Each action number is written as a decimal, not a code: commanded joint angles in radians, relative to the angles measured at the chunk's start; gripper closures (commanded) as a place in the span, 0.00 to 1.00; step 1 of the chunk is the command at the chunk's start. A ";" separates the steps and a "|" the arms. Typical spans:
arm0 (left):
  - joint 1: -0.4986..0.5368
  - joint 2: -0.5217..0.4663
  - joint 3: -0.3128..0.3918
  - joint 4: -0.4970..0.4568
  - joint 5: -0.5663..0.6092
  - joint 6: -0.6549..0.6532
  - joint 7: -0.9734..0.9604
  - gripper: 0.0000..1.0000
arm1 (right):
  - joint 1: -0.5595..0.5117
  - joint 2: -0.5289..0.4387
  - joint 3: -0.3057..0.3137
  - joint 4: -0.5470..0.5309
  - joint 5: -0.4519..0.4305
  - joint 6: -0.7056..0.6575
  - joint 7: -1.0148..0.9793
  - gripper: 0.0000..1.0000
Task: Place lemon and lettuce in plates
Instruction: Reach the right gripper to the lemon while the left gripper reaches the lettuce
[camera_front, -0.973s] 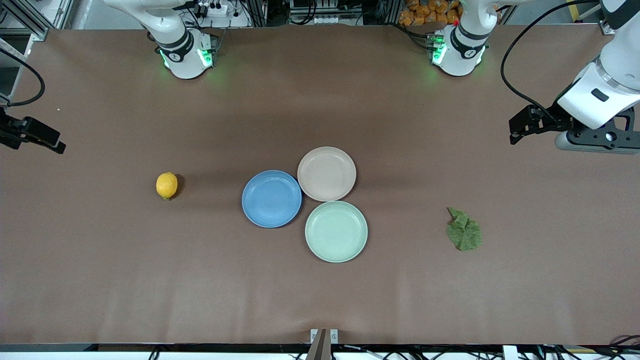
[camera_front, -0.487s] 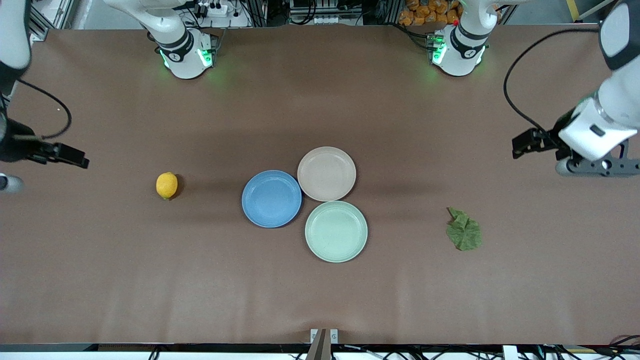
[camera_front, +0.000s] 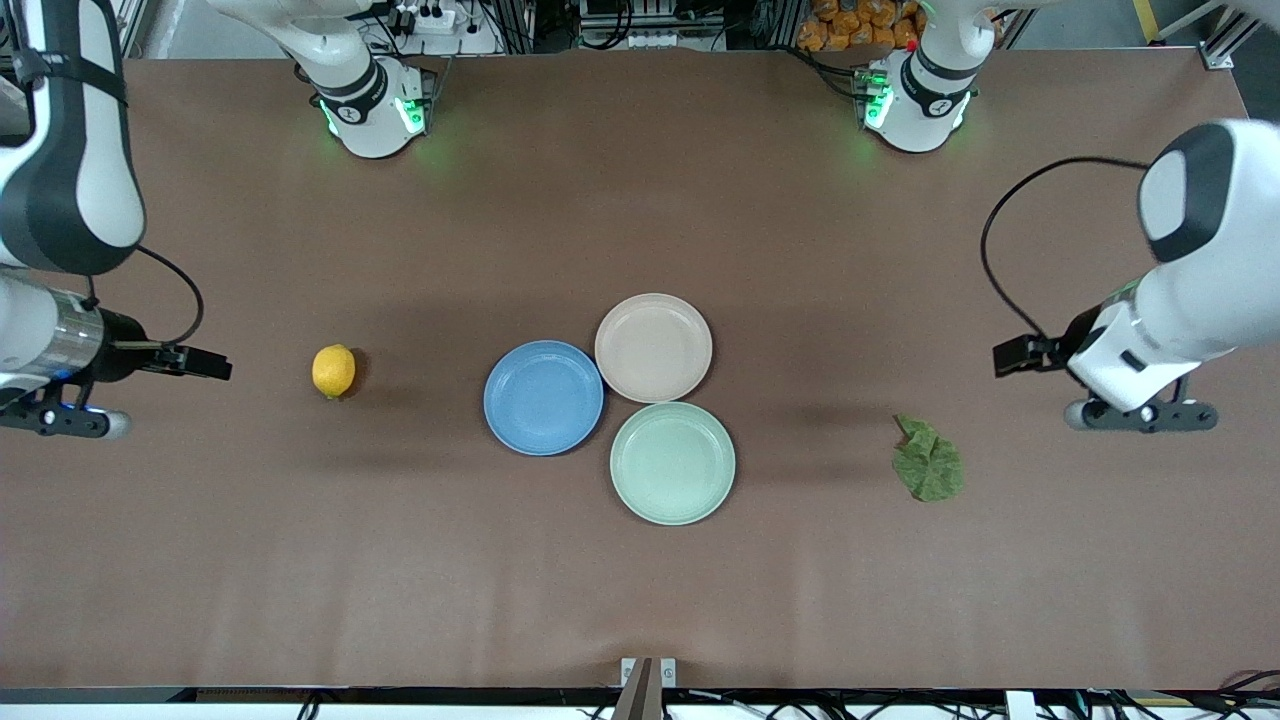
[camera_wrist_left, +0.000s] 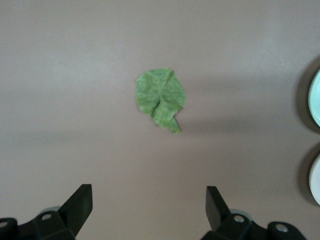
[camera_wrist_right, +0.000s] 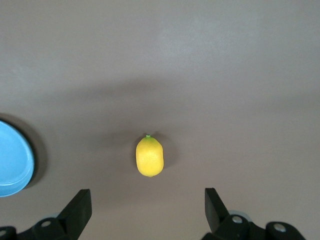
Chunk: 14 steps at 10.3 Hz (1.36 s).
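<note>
The lemon lies on the table toward the right arm's end, and shows in the right wrist view. The lettuce lies flat toward the left arm's end, and shows in the left wrist view. The blue plate and the beige-pink plate sit empty and touching at mid-table. My right gripper hangs open and empty in the air beside the lemon. My left gripper hangs open and empty beside the lettuce.
A pale mint-green plate sits against the two other plates, nearer the front camera. Its rim shows in the left wrist view. The blue plate's rim shows in the right wrist view. The brown table is bare elsewhere.
Both arms have swung in from the table's ends. The right gripper has moved toward the lemon, the left gripper toward the lettuce. The objects have not moved.
</note>
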 joint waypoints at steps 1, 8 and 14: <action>-0.011 0.115 -0.013 0.005 -0.014 0.162 0.006 0.00 | -0.005 -0.025 0.007 -0.145 0.016 0.130 0.001 0.00; -0.025 0.304 -0.010 -0.158 0.090 0.491 -0.035 0.00 | 0.022 0.018 0.007 -0.498 0.015 0.637 0.003 0.00; 0.032 0.311 -0.013 -0.302 0.175 0.672 -0.016 0.00 | 0.038 0.058 0.010 -0.602 0.016 0.781 0.003 0.00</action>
